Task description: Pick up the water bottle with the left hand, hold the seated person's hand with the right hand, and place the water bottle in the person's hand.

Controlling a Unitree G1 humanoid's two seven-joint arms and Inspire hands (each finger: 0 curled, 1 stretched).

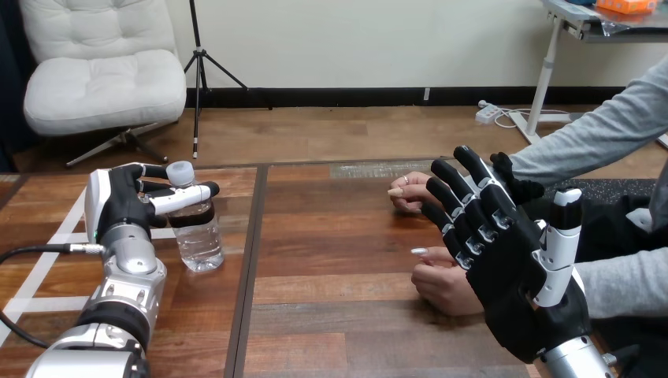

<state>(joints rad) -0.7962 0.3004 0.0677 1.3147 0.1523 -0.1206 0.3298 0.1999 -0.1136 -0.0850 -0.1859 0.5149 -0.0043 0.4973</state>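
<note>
the water bottle (197, 232) stands upright on the left part of the table (331, 260), white cap (180, 172) on, base on the wood as far as we can tell. our left hand (118, 205) is at its upper part: thumb across the front just under the cap, fingers curled round the back, so clamped on the bottle, which isn't lifted yet.

at the right, our right hand (520, 268) is raised w/ fingers straight and a bit apart, thumb up, holding nothing. it's in front of the person's two hands. the nearer hand (441, 287) lies loosely curled on the table just beside our palm, and the farther hand (410, 193) is partly behind our fingertips. can't tell if we touch either, and nothing curls round them.

we judge step 1 (grasp) about done, lift pending. step 2 (hold the person's hand) is only approached. next calls for: lift the bottle straight up w/o tipping, close the r. hand gently round one of the person's hands, then carry the bottle across. that hand prob needs to turn palm up first.
</note>
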